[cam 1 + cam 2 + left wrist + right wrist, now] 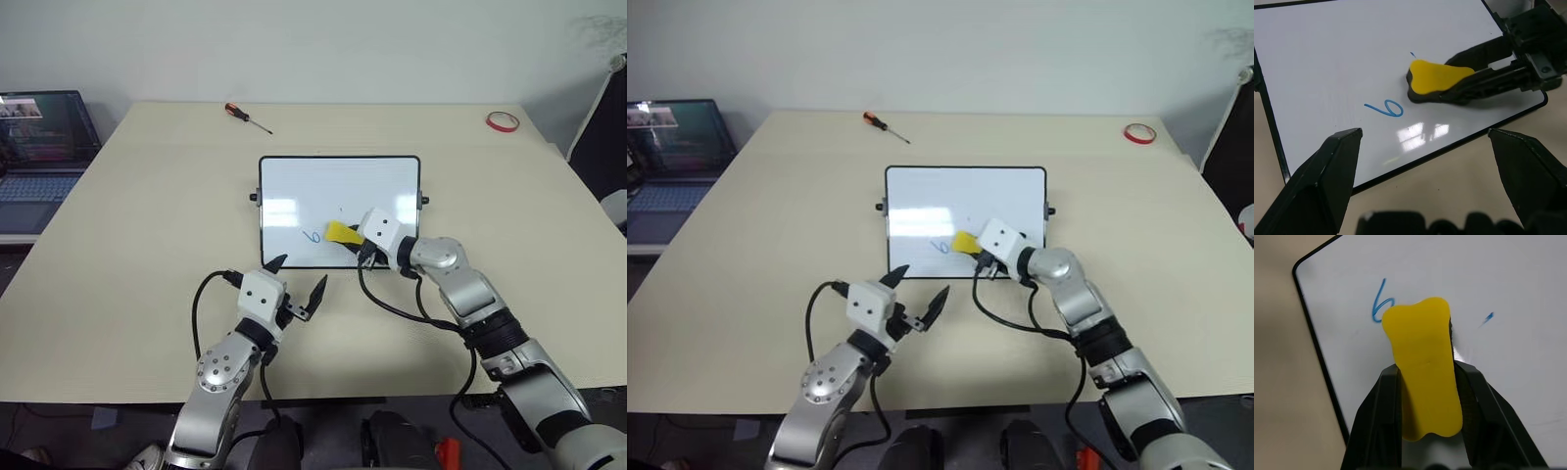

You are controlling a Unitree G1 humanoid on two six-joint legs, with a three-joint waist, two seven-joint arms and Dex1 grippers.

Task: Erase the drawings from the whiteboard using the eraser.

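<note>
The whiteboard (338, 181) lies flat at the middle of the table. My right gripper (1427, 373) is shut on the yellow, black-based eraser (340, 232), which rests on the board's lower middle. Of the drawings, a small blue loop (1386, 108) sits just left of the eraser's tip, and a tiny blue dash (1488, 318) lies a little beyond the eraser. My left gripper (299, 274) hangs open and holds nothing. It sits just in front of the board's near edge, pointing toward the loop.
An orange-handled screwdriver (247, 117) lies at the table's far side. A red tape ring (503, 121) sits at the far right corner. A laptop (39, 147) stands off the table's left edge. Black cables loop from both wrists over the near tabletop.
</note>
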